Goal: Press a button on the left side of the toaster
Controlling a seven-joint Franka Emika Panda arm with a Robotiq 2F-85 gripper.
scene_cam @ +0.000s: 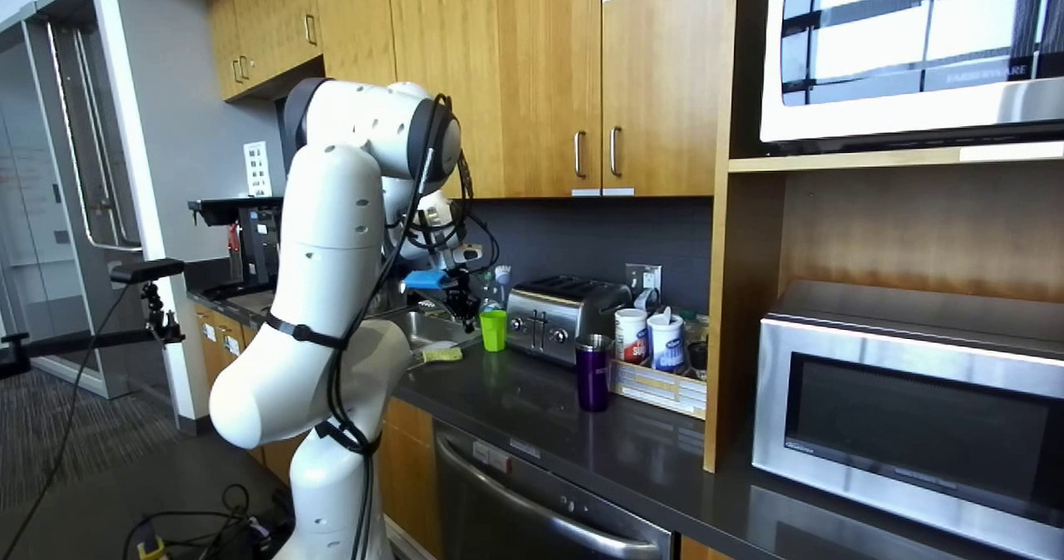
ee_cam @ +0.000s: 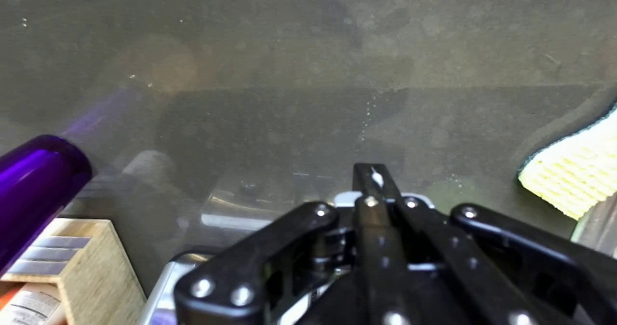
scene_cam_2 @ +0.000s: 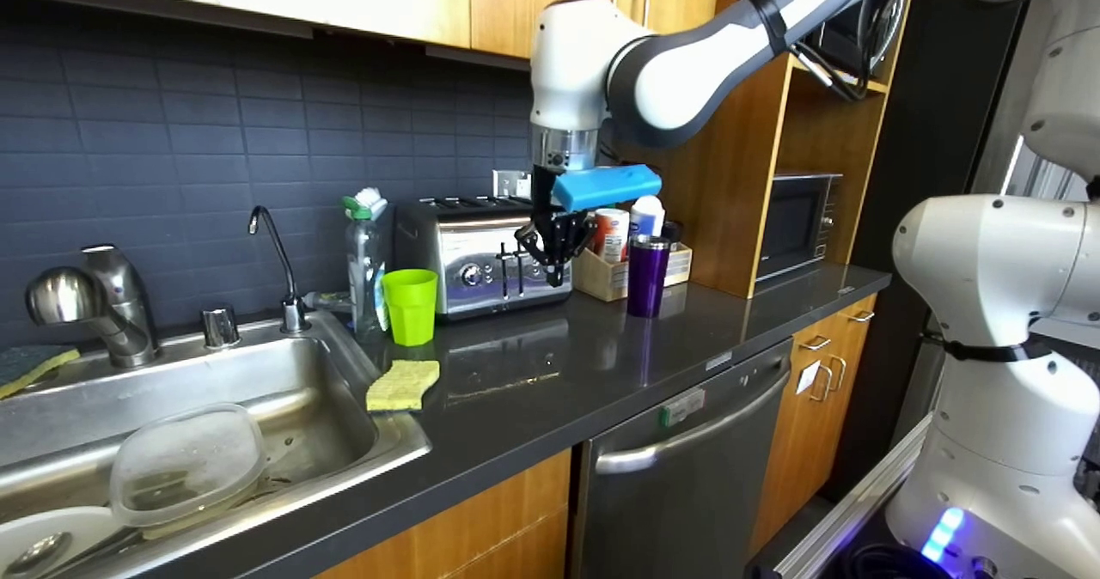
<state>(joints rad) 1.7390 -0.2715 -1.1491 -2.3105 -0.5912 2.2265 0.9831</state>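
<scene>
Hand [scene_cam_2: 555, 275] hangs before toaster [scene_cam_2: 473, 248] — room toward counter edge [scene_cam_2: 593, 422]

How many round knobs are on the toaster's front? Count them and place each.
2. The left knob and right knob flank the two levers on the toaster. In an exterior view the end effector at least partly hides the right one.

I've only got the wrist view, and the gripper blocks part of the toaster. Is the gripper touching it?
Observer: No. An exterior view shows a gap between the gripper and the toaster.
Operator: Any control on the sink-side half of its front? That face is hidden from me.
Observer: Yes. In both exterior views a round knob sits there, on the sink side of two upright dark slots.
</scene>
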